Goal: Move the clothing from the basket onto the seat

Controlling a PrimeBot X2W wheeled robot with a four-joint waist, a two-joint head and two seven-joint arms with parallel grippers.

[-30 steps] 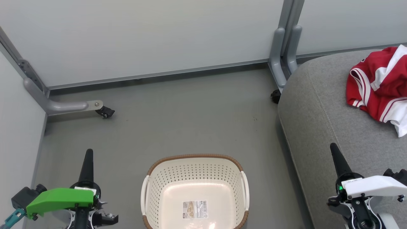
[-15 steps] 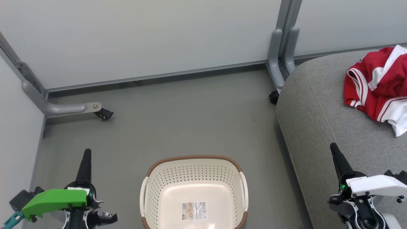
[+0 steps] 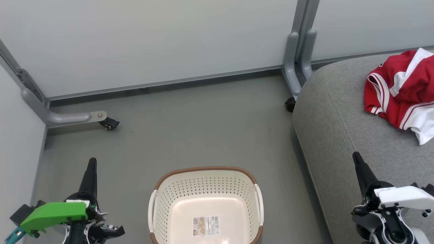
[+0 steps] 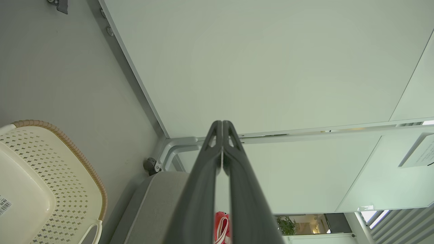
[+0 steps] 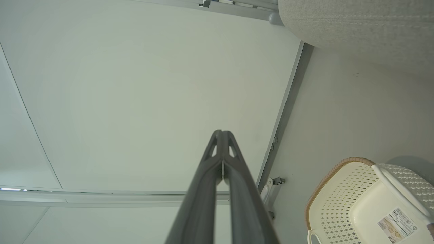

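Head view: cream perforated plastic basket sits on the matte grey floor at bottom centre. Rounded rectangle, brown woven rim, white side handles. Its glossy smooth bottom is bare apart from a barcode sticker.

Red clothing lies in a crumpled heap on the seat, far right, cut by the frame edge, well apart from the basket. Soft fabric, white panels, white stripe trim; can't tell if it is one garment or two.

The seat is a light-grey woven upholstery cushion with a rounded edge and a stitched seam running along it, right of the basket.

Left fingers: long dark tapered spike over the floor at lower left, green plastic cover behind. Left wrist view has the two tips pressed together, nothing gripped.

Right fingers: same dark taper, over the seat's near edge at lower right, white cover behind. Right wrist view has the tips touching, nothing between them.

Pale smooth wall panels behind, grey metal legs with a black caster.
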